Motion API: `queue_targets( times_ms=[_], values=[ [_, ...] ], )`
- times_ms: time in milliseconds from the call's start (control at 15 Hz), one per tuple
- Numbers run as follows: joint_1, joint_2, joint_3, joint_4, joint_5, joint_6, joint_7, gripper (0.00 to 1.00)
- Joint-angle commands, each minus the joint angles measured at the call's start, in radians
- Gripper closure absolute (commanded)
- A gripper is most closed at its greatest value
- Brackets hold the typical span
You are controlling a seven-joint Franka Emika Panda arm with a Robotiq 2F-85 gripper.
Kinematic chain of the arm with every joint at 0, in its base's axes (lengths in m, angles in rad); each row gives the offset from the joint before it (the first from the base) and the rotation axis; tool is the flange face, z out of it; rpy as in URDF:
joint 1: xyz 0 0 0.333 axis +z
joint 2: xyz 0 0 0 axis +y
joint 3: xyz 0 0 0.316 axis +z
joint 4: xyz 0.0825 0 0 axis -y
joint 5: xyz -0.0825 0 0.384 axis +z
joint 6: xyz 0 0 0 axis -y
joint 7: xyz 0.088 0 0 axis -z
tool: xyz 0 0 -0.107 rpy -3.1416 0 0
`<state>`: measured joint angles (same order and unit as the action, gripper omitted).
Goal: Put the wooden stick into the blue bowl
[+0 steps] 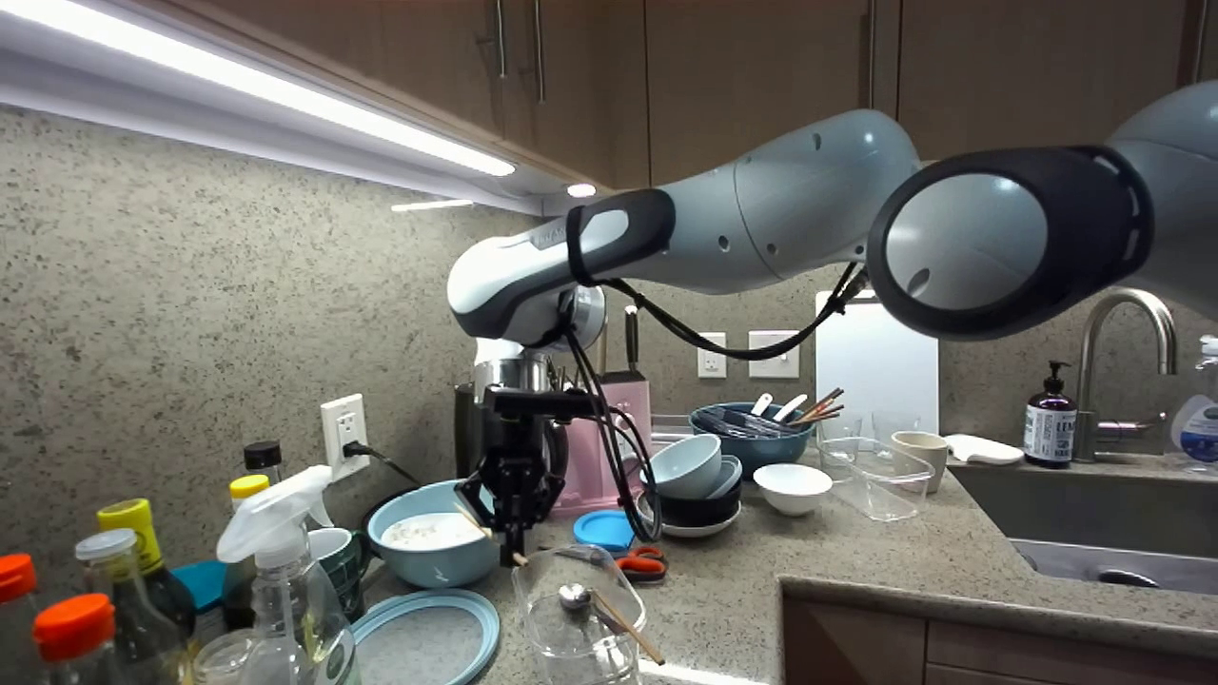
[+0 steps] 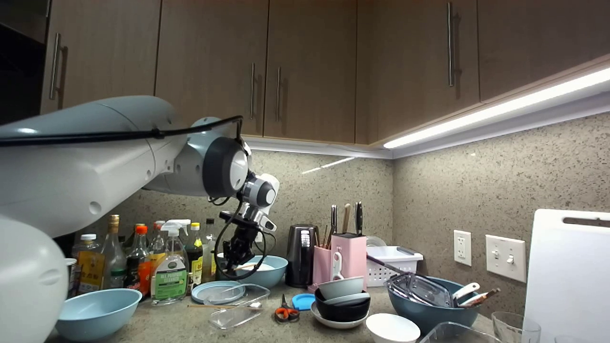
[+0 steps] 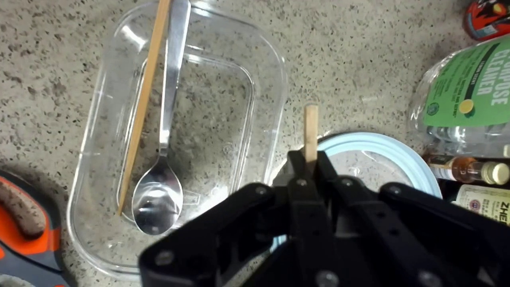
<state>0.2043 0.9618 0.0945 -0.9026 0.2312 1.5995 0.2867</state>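
Arm [image 1: 799,209] outstretched — jaws pointing down, gripping wooden stick [image 3: 311,133].

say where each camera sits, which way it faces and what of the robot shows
In an exterior view: apparently beside the bottles, facing the pink knife block; the arm reaches in from the right, gripper pointing down.
In an exterior view: apparently near the white cutting board, facing the wall corner; the arm looms large at left.
In the wrist view: on the wrist, looking down at the clear tray; only the gripper shows, fingers shut on the wooden stick.
Both exterior views share the gripper and the light-blue bowl near it.
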Motion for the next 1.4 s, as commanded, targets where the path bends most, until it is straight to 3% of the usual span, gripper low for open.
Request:
queue_targets(
  times_ms=[0,67,133,267,600,800,1067,1333],
  values=[
    [0.003,0.07,0.017,0.137,0.006,-0.068,0.031,0.98],
    [0.001,0.031,0.005,0.056,0.0,-0.023,0.0,0.98],
    [0.002,0.039,0.006,0.07,0.0,-0.026,0.0,0.92],
    [0.002,0.041,0.005,0.07,0.0,-0.026,0.0,0.98],
    [-0.005,0.111,0.007,0.151,0.024,0.175,0.009,0.98],
    [-0.001,0.144,0.005,0.192,0.016,0.23,0.013,0.98],
    [-0.005,0.162,0.007,0.228,0.02,0.109,0.071,0.98],
    [-0.017,0.168,0.035,0.283,0.033,-0.152,0.137,0.98]
  ],
)
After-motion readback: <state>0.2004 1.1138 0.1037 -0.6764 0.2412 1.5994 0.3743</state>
